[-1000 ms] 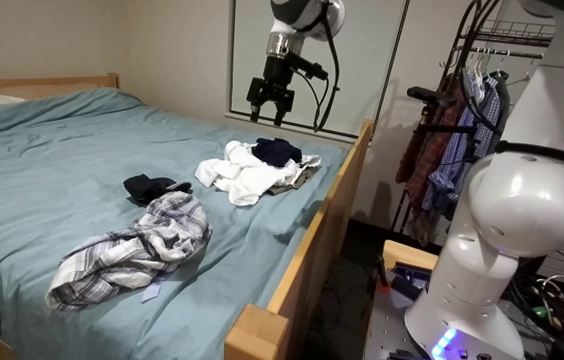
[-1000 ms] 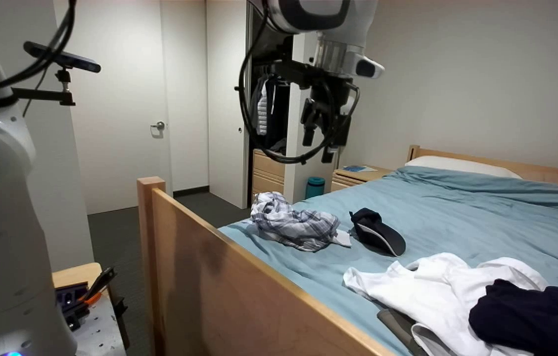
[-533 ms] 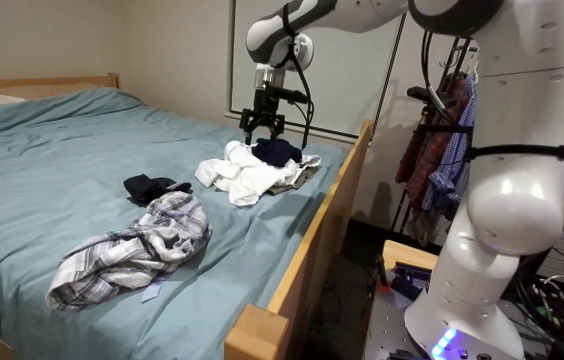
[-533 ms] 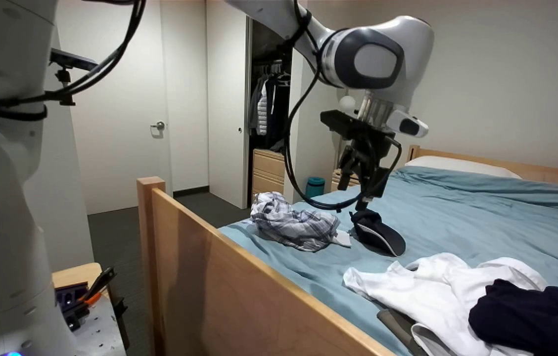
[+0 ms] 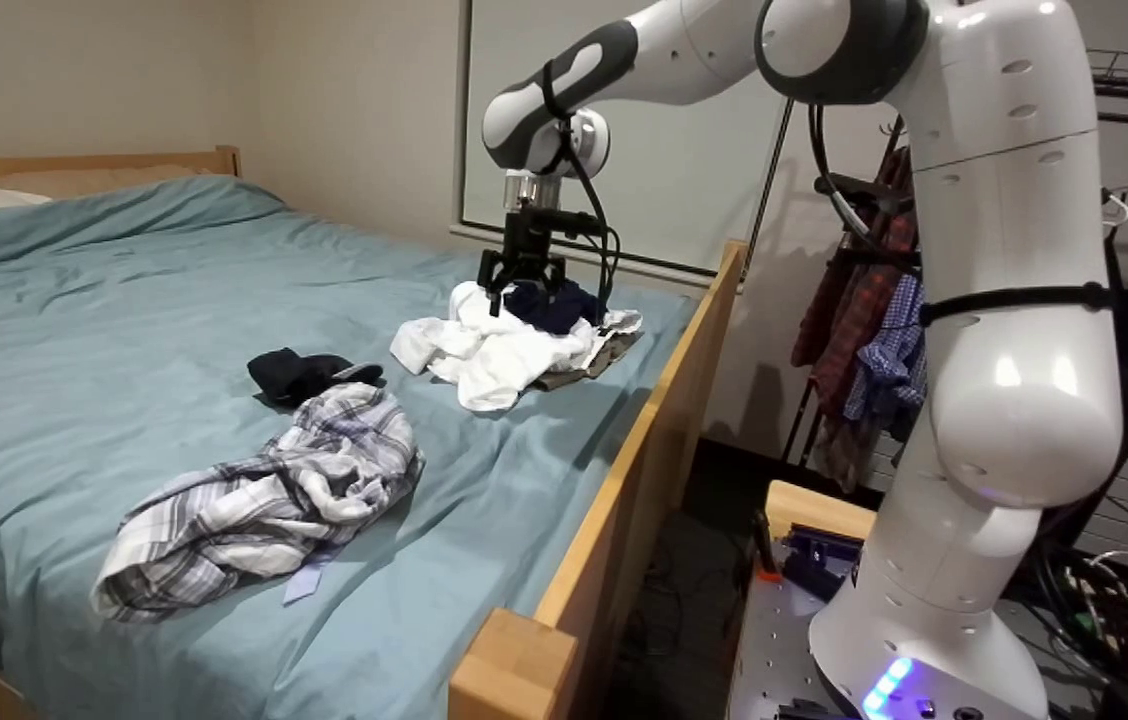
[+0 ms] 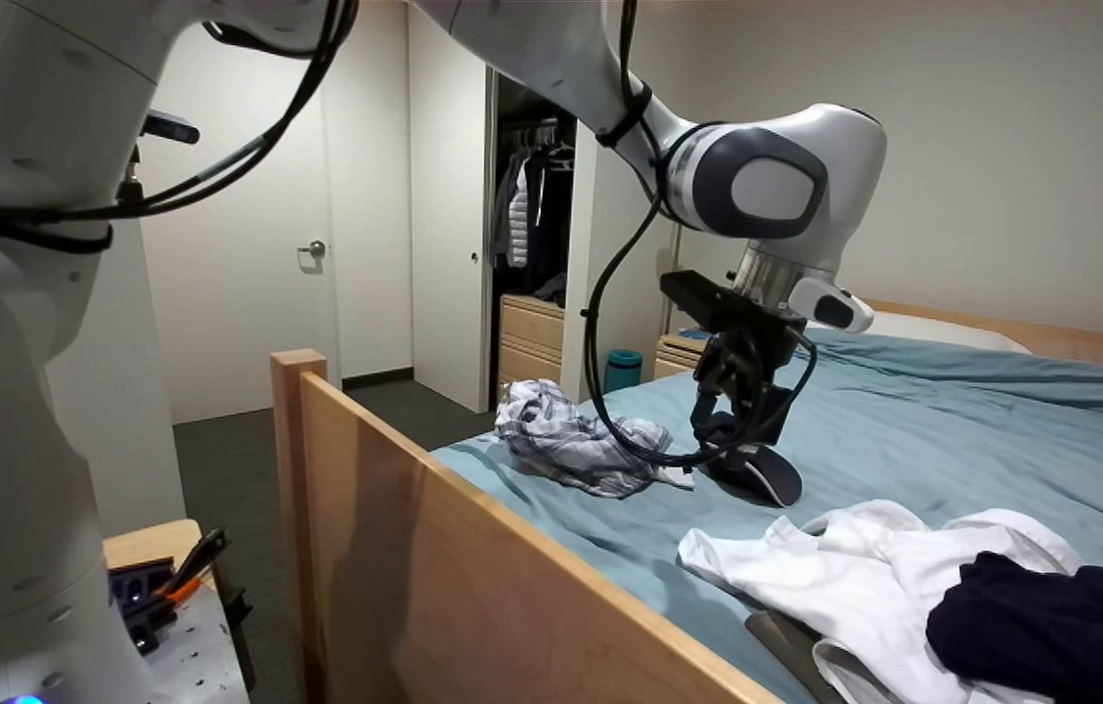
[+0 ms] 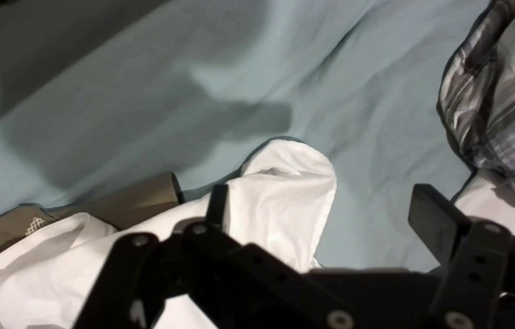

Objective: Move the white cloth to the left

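your gripper (image 7: 325, 211) is spread wide, holding nothing. the white cloth (image 7: 275, 208) should be soft and light; pinch its round end, mid-frame in the wrist view.

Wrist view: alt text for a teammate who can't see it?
Open pincer, with the rounded end of a white cloth showing in its gap. Brown fabric lies partly under the cloth at picture left; plaid fabric at right, on blue bedding.
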`<action>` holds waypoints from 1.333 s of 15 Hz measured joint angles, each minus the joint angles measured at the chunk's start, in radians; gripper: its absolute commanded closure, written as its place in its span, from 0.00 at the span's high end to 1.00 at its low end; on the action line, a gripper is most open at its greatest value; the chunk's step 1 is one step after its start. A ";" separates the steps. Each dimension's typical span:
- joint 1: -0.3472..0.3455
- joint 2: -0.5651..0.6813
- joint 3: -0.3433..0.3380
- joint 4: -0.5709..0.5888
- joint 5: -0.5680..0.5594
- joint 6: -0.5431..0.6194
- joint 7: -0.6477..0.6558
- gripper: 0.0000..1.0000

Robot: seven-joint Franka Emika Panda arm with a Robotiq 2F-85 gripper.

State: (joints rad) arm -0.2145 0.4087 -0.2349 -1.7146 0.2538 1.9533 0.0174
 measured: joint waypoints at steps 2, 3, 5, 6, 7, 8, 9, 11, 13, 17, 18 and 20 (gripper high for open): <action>0.000 0.000 0.003 0.004 -0.004 0.000 0.008 1.00; 0.000 0.004 0.007 0.009 -0.005 -0.003 0.020 1.00; -0.002 0.030 0.013 0.039 0.005 -0.009 0.089 1.00; -0.006 0.053 0.013 0.064 0.020 -0.008 0.131 1.00; -0.016 0.080 0.012 0.092 0.034 -0.004 0.169 1.00; -0.027 0.107 0.011 0.119 0.044 0.006 0.202 1.00; -0.041 0.135 0.009 0.145 0.053 0.019 0.235 1.00; -0.068 0.191 0.004 0.199 0.059 0.041 0.295 1.00; -0.089 0.246 0.001 0.254 0.059 0.057 0.343 1.00; -0.102 0.362 0.000 0.385 0.059 0.046 0.461 1.00; -0.103 0.391 0.000 0.420 0.059 0.031 0.501 1.00; -0.107 0.452 0.001 0.497 0.059 -0.017 0.579 1.00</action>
State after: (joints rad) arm -0.3218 0.8604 -0.2338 -1.2179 0.3129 1.9358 0.5960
